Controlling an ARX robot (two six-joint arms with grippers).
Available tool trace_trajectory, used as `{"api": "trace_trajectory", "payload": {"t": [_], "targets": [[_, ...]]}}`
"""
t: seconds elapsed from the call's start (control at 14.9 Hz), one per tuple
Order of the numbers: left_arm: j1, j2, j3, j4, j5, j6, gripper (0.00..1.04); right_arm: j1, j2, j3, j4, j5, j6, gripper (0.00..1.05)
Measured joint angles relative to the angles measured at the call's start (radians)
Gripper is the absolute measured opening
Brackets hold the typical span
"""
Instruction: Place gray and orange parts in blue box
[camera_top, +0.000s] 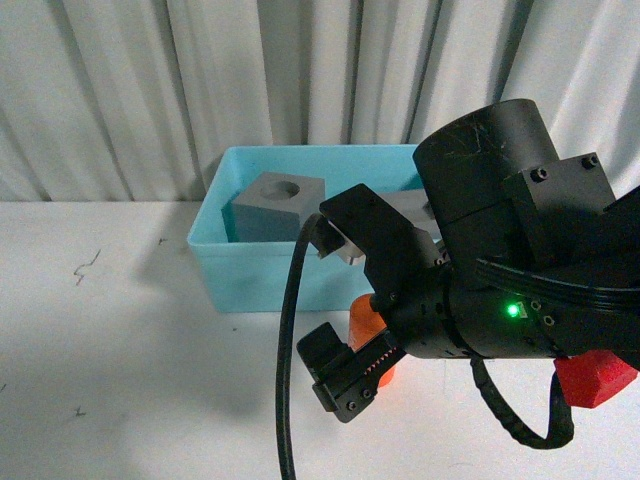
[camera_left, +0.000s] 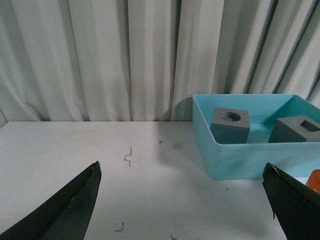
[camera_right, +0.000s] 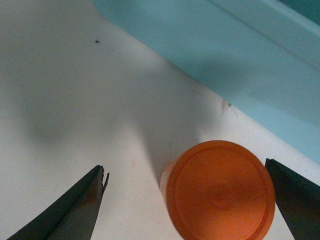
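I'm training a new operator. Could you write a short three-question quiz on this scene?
1. True or false: the gray cube with the round recess and the gray cube with the rectangular recess both sit inside the blue box.
2. Where is the orange cylinder? A) in the box B) on the table outside the box C) on top of a cube
3. Fill in: the right gripper is ____.
Key: 1 true; 2 B; 3 open.

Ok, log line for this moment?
gray cubes: in blue box | orange cylinder: on table | right hand: open, straddling cylinder | left hand: open
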Motion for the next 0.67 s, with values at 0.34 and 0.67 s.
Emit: {"api": "trace_trajectory", "payload": {"t": [0.34,0.67], "targets": [[0.000,0.000,0.000,0.000,0.000,0.000,0.98,0.000,0.033,0.021,0.019,0.037,0.035,0.85],[0.000,0.000,0.000,0.000,0.000,0.000,0.98,0.005,-0.028,-0.005,0.031,0.039,0.060,0.48]]}}
